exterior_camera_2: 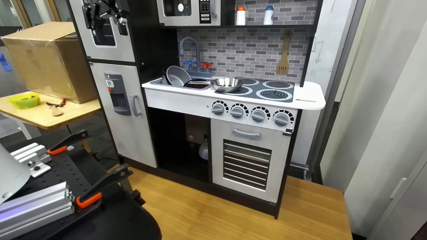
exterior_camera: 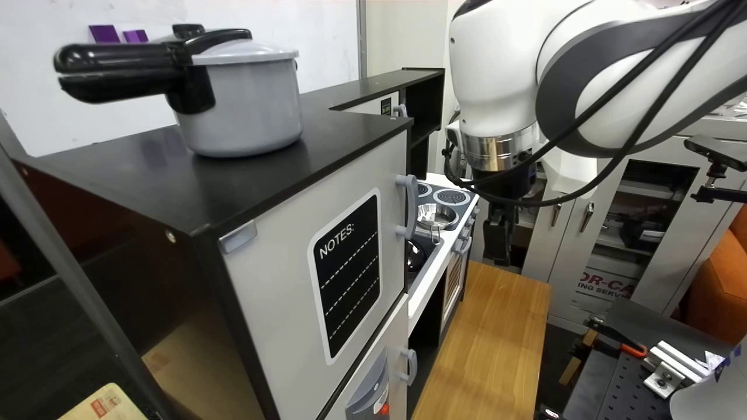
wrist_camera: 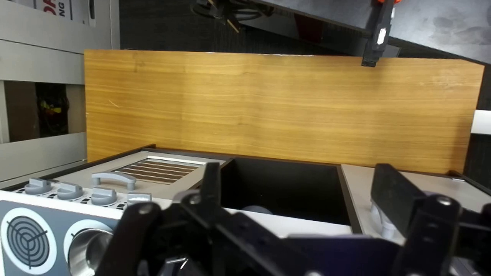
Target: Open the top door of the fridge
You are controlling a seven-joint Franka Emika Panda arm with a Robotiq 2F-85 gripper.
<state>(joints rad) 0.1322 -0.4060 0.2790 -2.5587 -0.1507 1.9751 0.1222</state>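
The fridge (exterior_camera: pixel 134 175) is a white boxy toy cabinet with a black top, also visible in an exterior view (exterior_camera_2: pixel 150 43). Its top door (exterior_camera: pixel 268 274) is shut, with a black NOTES panel and a grey-white handle (exterior_camera: pixel 410 205) at the edge nearer the stove. The door (exterior_camera_2: pixel 125 51) also shows in an exterior view, partly covered by my gripper (exterior_camera_2: pixel 106 31). My gripper (exterior_camera: pixel 499 245) points down, apart from the door and out in front of the kitchen. In the wrist view my gripper (wrist_camera: pixel 297 168) is wide open and empty; the top door is out of view there.
A grey pot (exterior_camera: pixel 248 108) with a black handle stands on the fridge. The lower door (exterior_camera_2: pixel 128 140) has its own handle (exterior_camera_2: pixel 135 105). A metal pan (exterior_camera_2: pixel 227 85) sits on the stove beside the sink. A wooden board (wrist_camera: pixel 268 107) lies before the kitchen. A grey cabinet (exterior_camera: pixel 560 280) stands behind.
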